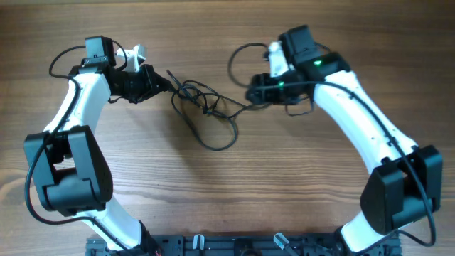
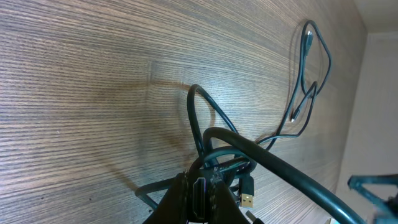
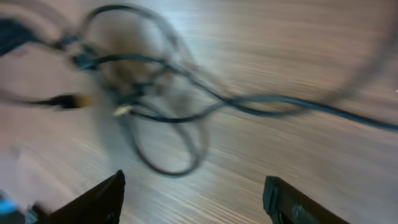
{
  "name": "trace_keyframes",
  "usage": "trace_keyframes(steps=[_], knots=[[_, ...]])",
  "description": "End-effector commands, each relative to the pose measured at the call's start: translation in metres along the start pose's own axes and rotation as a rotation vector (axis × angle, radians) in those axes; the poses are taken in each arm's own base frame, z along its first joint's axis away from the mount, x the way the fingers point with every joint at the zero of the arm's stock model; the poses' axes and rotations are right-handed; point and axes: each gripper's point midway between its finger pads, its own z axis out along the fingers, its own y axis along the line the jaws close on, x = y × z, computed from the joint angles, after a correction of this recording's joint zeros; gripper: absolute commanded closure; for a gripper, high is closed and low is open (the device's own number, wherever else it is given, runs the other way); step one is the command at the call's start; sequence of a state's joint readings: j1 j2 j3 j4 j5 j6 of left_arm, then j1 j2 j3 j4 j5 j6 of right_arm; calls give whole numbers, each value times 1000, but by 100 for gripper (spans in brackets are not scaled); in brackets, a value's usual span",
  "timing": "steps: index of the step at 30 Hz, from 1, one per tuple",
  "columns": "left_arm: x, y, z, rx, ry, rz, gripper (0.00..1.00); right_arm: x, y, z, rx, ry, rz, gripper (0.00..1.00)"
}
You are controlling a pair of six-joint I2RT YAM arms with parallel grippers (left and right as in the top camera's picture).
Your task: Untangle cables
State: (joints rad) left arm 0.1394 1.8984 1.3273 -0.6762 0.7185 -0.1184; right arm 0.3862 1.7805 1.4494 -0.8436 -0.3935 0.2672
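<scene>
The cables [image 1: 204,108] are thin black cords knotted in a bundle at the table's middle, with a long loop [image 1: 220,144] trailing toward the front. My left gripper [image 1: 163,83] sits at the bundle's left end. In the left wrist view it [image 2: 200,186] is shut on a black plug end, with cable loops [image 2: 217,140] and a USB plug [image 2: 247,200] just beyond it. My right gripper [image 1: 253,92] is at the bundle's right side. In the blurred right wrist view it [image 3: 196,199] is open and empty, and the tangle [image 3: 140,93] lies ahead of it.
The table [image 1: 298,185] is bare wood. One cord [image 3: 311,106] runs off to the right in the right wrist view. A thin black loop [image 1: 234,57] arcs behind the right gripper. The arm bases stand at the front edge [image 1: 234,245].
</scene>
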Motion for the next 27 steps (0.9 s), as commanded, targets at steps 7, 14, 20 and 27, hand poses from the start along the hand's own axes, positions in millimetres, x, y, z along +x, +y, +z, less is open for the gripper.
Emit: trace_keyframes(steps=[7, 14, 20, 27], knots=[[-6, -1, -5, 3, -20, 4, 93, 16, 88, 33, -179, 19, -301, 26], [-6, -1, -5, 3, -20, 4, 92, 11, 116, 72, -229, -16, -356, 26], [-6, -1, -5, 3, -20, 4, 92, -4, 119, 107, -251, -66, -337, 47], [-6, -1, -5, 3, -20, 4, 91, -49, 88, 111, -56, -251, -212, 96]])
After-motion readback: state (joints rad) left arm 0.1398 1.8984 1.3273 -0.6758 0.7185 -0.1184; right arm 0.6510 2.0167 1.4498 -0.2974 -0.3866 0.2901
